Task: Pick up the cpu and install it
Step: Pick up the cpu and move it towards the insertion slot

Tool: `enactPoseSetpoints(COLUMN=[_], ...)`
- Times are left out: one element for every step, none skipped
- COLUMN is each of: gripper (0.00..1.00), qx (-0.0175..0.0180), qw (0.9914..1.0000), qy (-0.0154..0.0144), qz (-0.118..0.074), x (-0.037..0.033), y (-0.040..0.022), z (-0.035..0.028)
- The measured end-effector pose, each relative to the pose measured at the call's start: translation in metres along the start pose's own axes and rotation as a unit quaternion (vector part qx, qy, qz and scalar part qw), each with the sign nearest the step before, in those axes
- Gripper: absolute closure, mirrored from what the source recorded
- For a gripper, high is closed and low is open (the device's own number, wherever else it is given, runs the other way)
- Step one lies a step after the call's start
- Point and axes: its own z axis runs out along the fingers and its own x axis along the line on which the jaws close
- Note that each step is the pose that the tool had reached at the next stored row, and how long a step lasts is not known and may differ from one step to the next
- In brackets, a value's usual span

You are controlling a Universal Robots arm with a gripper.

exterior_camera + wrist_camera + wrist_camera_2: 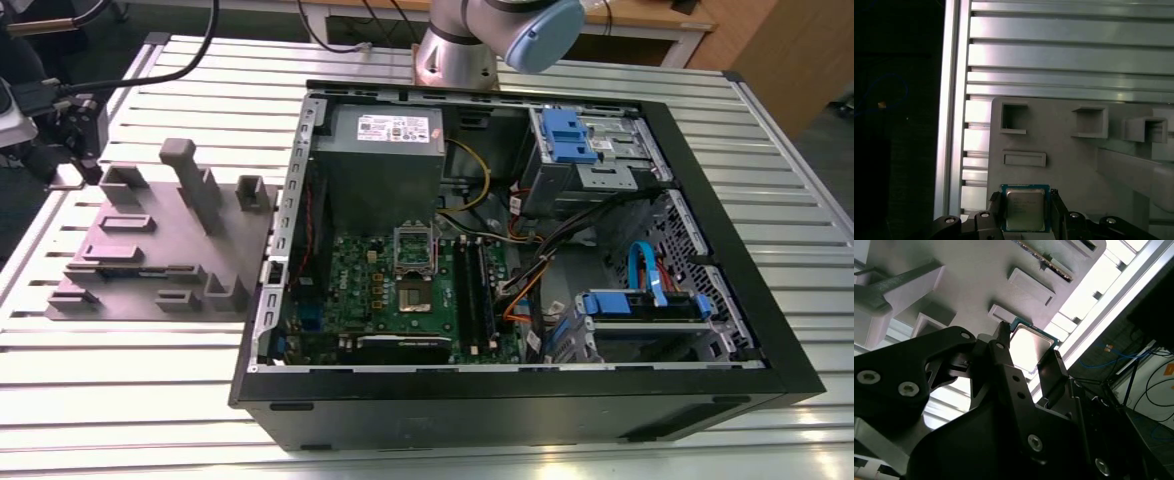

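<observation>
The cpu (1024,209) is a small square chip with a silver-grey top and a thin green rim. It sits between the two black fingers (995,206) of my gripper (1026,201), which press against its opposite edges. The second wrist view shows the same grasp, with the cpu (1030,344) between the fingertips of the gripper (1028,346). Behind the chip lies the grey fixture plate (1064,160) with its pockets. In the exterior view, the open computer case (521,390) holds the green motherboard (387,300), and its socket (411,293) lies bare with the cover frame (414,245) raised.
The grey fixture plate (160,250) with raised blocks and a tall post (180,165) stands on the slatted metal table (400,440) at the exterior view's left of the case. Inside the case are a grey power supply (380,150), blue drive cages (567,135), cables and black RAM sticks (470,285).
</observation>
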Motion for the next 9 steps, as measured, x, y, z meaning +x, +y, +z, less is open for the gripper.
enactPoseSetpoints(gripper=[0.53,0.53,0.53,0.53,0.53,0.53,0.53,0.53,0.53], qx=[0.0001,0.0001,0.0,0.0,0.0,0.0,0.0,0.0,0.0], qw=[1.0,1.0,1.0,1.0,1.0,1.0,1.0,1.0,1.0], qy=[0.0001,0.0001,0.0,0.0,-0.0001,0.0,0.0,0.0,0.0], qz=[0.0,0.0,0.0,0.0,0.0,0.0,0.0,0.0,0.0], x=[0.0,0.0,0.0,0.0,0.0,0.0,0.0,0.0,0.0], y=[0.0,0.0,0.0,0.0001,0.0001,0.0001,0.0001,0.0001,0.0001], z=[-0.0004,-0.0006,-0.0008,-0.0009,-0.001,-0.0011,-0.0013,-0.0014,-0.0023])
